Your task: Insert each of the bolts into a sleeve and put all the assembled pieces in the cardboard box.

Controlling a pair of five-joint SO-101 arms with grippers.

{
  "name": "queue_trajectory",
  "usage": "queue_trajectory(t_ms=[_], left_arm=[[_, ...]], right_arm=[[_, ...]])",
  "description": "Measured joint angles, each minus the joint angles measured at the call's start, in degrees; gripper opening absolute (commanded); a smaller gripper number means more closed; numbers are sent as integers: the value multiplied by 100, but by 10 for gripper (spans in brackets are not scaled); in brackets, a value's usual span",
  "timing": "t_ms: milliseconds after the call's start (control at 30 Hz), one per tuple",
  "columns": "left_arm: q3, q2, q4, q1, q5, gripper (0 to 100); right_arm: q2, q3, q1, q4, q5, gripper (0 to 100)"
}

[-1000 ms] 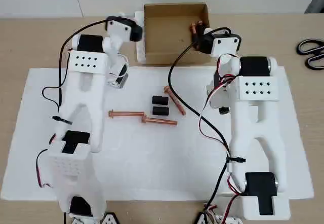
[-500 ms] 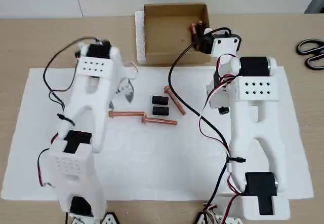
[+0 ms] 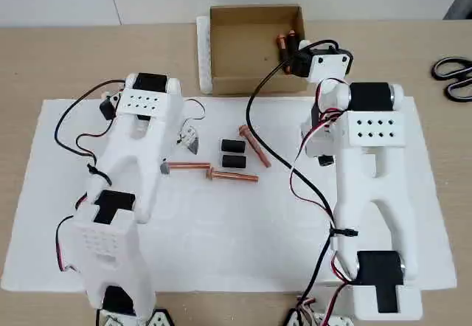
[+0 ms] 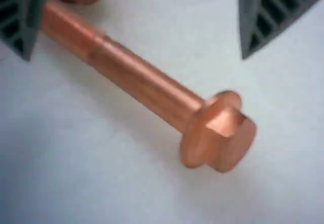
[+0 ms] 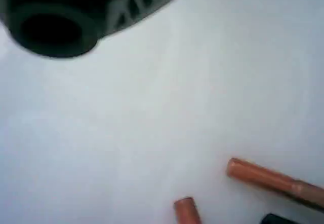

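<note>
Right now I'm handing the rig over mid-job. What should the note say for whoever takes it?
Left gripper: jaws open, straddling a bolt that lies on the white sheet.
Right gripper: shut on a black sleeve, over the sheet.
On the sheet: two more bolts and two loose sleeves between the arms.
Done: two copper pieces lie in the cardboard box; whether they are sleeved is hard to see.
Left: three bolts to sleeve and box.
</note>
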Motion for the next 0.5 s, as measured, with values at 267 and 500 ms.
queue_trajectory(t_ms=[267, 500], left_arm=[[0, 0, 0, 0, 185, 94], [0, 123, 0, 0, 185, 94]], right_arm=[[0, 0, 0, 0, 0, 17], [0, 0, 0, 0, 0, 17]])
